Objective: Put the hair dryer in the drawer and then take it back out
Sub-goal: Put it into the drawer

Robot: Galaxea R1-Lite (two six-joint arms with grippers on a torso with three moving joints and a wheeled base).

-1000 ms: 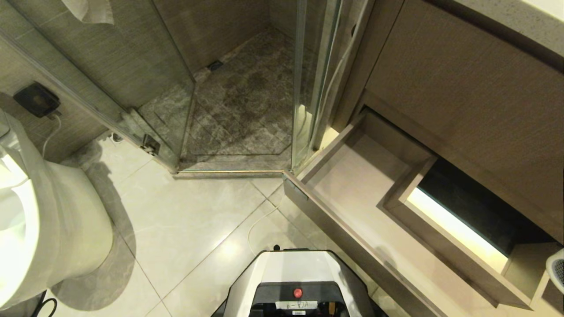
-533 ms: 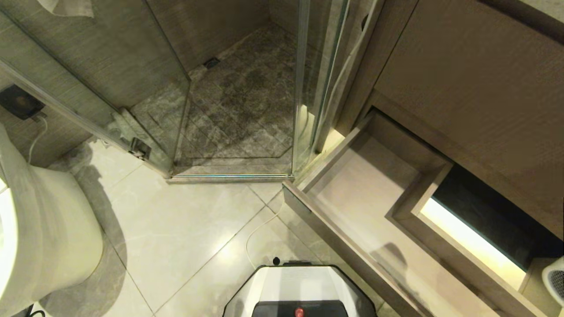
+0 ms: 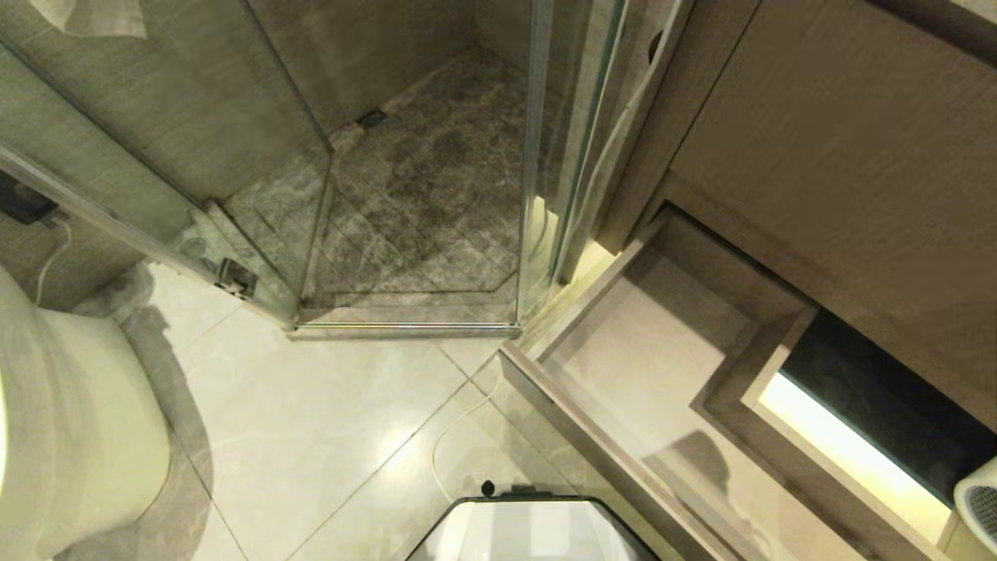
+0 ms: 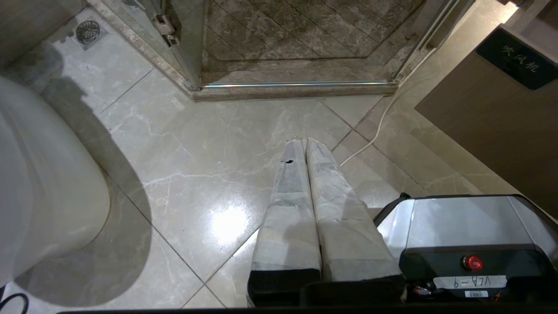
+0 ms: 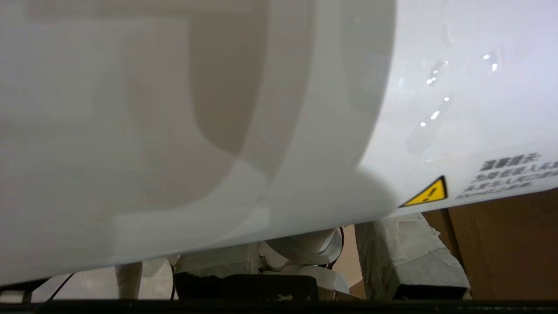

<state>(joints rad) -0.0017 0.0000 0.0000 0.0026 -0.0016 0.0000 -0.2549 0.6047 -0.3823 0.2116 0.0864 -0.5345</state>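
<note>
I've got the hair dryer clamped in the right gripper; its white barrel fills almost the whole right wrist view, with parts of both taped fingers showing under it and the handle or cord bundle tucked between the jaws. In the head view only the grey mesh end pokes in at the far right edge, over the right end of the drawer. The drawer is pulled open, nothing in it that I can see, with the box-shaped cut-out sitting between my held dryer and the open floor of the drawer.

The left gripper hangs closed over the floor tile, well away from the work, idle.

Risks from here, my read:
- Wrist camera is blocked by the barrel, so I'm lowering near blind; the dryer could land on the cut-out wall or the drawer front and tip out.
- I can't see how deep the hold is; a smooth round shell may twist or slip in the jaws.
- The white cord on the floor runs beside the base; it could snag or drag as I move.
</note>
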